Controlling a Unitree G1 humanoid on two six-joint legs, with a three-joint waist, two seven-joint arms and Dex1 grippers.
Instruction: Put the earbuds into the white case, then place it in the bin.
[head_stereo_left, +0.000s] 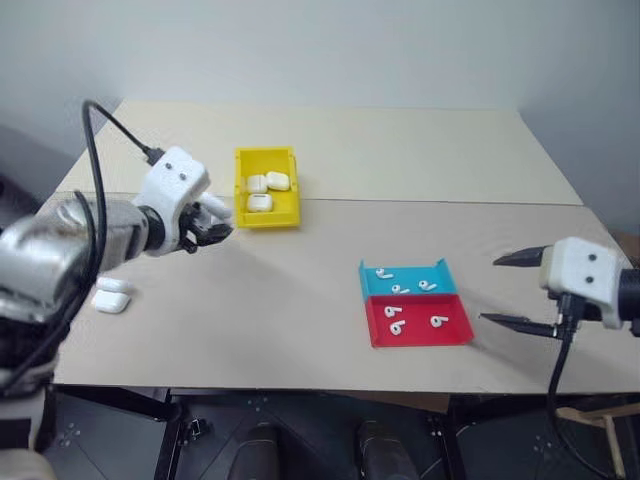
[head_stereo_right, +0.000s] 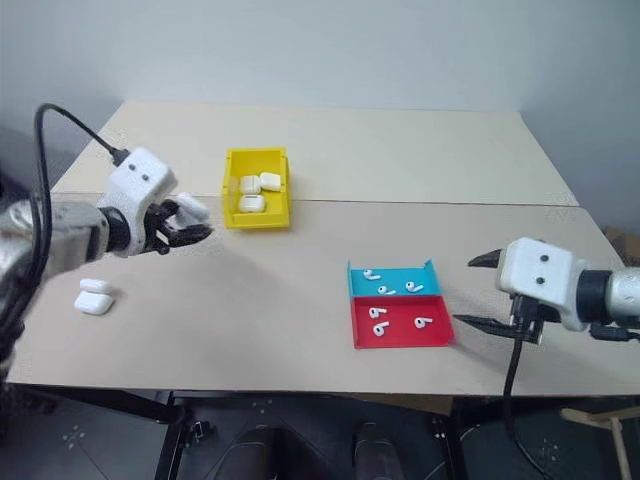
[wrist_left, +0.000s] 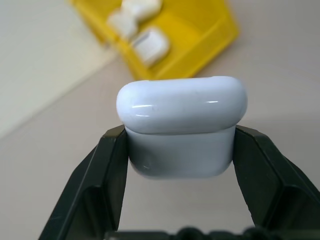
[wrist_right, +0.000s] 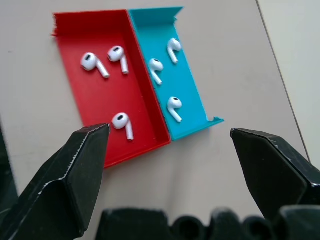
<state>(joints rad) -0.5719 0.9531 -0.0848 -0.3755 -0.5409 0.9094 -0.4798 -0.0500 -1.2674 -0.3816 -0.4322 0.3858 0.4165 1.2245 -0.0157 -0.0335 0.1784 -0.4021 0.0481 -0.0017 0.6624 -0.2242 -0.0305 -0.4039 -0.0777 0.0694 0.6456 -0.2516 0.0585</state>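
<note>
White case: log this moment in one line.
left gripper shut on white case | above table, near yellow bin | right gripper open, empty

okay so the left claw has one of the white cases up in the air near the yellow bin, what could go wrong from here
Three risks stand out:

1. The left claw grips the glossy white case only by its lower half, so it could slip out before reaching the bin.
2. Three cases already lie in the bin, so a dropped case may land on one and bounce out.
3. The case looks closed while six earbuds lie in the trays; whether it is filled cannot be seen.
</note>
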